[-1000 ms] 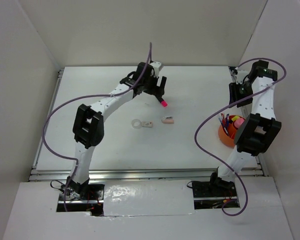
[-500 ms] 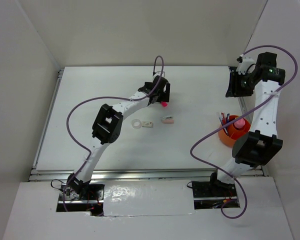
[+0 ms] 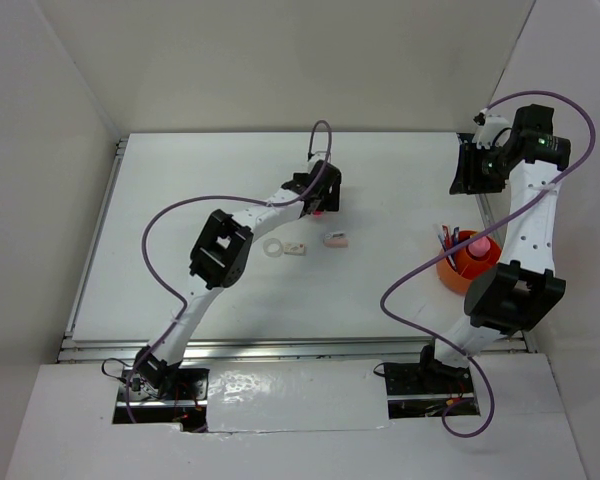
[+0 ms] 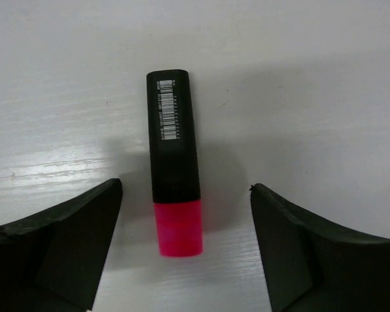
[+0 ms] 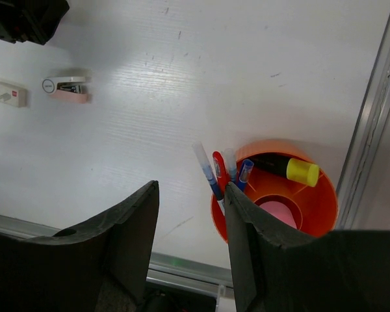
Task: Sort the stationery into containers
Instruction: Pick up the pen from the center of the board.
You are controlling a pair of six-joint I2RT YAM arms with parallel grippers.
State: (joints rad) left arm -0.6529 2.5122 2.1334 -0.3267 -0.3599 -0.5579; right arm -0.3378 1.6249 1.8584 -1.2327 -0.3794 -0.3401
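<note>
The left claw [image 4: 185, 195] is hanging released, its two dark fingers standing on either side of the pink cap of a black highlighter [image 4: 172, 149] without touching it. The highlighter is lying flat on the white counter [image 3: 180, 200], barcode up, cap toward the bottom of the wrist view. Both finger bases are running off the lower corners of that frame. From above, the claw is covering nearly the whole highlighter; only a speck of pink is showing beneath it.

The right claw [image 5: 190, 195] is hanging high at the upper right, jaws apart and gripping nothing. Its fingers are cutting off the near side of the orange cup [image 5: 325, 208] below. Inside the cup, a yellow-capped highlighter [image 5: 292, 170], a pink tube [image 5: 277, 213] and thin red and blue pens [image 5: 214, 172] are sitting. One eraser [image 5: 68, 89] is lying at the upper left of that view; another small white item [image 5: 3, 93] is being clipped by the frame edge. A clear tape ring [image 3: 274, 248] is faint against the counter.

A second ago the left claw was sitting clear of the highlighter and the right arm was folded over the cup; since then the left has come down and the right has lifted away.

The cup is standing just beside the metal rail [image 5: 370, 130] at the right edge. The highlighter is lying well away from every edge, with bare counter stretching toward the left.
</note>
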